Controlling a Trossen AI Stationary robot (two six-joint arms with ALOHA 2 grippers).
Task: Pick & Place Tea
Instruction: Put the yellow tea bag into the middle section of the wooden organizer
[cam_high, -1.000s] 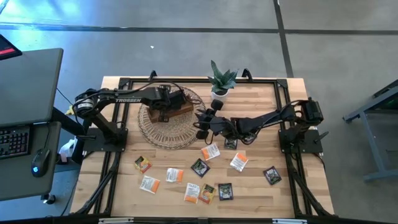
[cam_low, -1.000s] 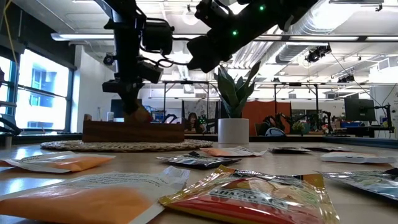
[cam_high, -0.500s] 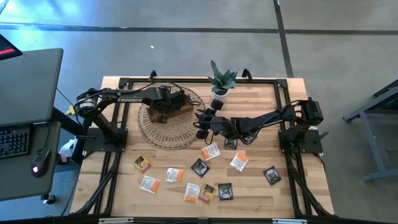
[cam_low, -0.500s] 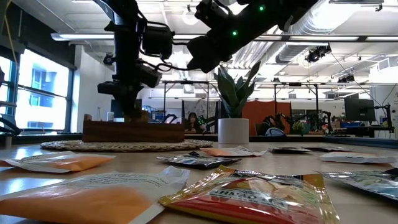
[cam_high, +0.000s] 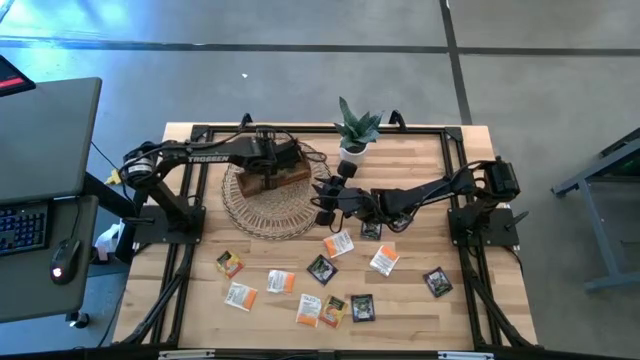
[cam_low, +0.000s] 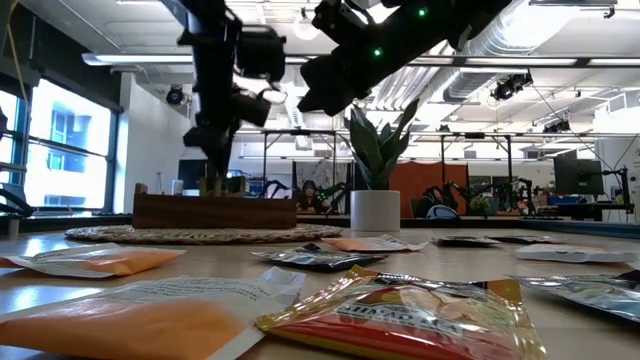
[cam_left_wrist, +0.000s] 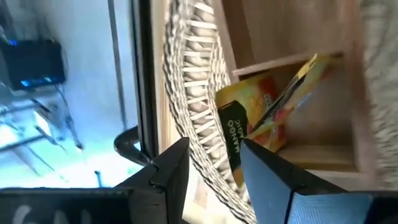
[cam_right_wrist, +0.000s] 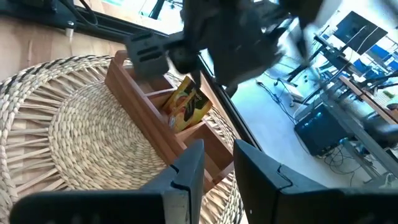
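My left gripper (cam_high: 270, 178) hangs open just above the brown wooden tray (cam_high: 295, 172), which sits on a round wicker mat (cam_high: 262, 215). An orange tea sachet (cam_left_wrist: 273, 106) stands tilted on its edge inside one tray compartment, clear of the fingers (cam_left_wrist: 177, 162); the right wrist view shows this sachet (cam_right_wrist: 186, 104) too. My right gripper (cam_high: 323, 203) hovers open and holding nothing over the mat's right rim, pointing at the tray (cam_right_wrist: 155, 121). Several more tea sachets (cam_high: 320, 268), orange-and-white and dark, lie flat on the table's near half.
A small potted plant (cam_high: 355, 130) stands at the far edge, right of the mat. Black frame rails (cam_high: 200, 200) run along the table's left and right sides. Sachets (cam_low: 400, 310) crowd the near edge; bare wood lies between them and the mat.
My left gripper has opened and let go of the orange sachet, then drawn up a little from the tray. The sachet stays standing in its compartment. My right arm has kept still.
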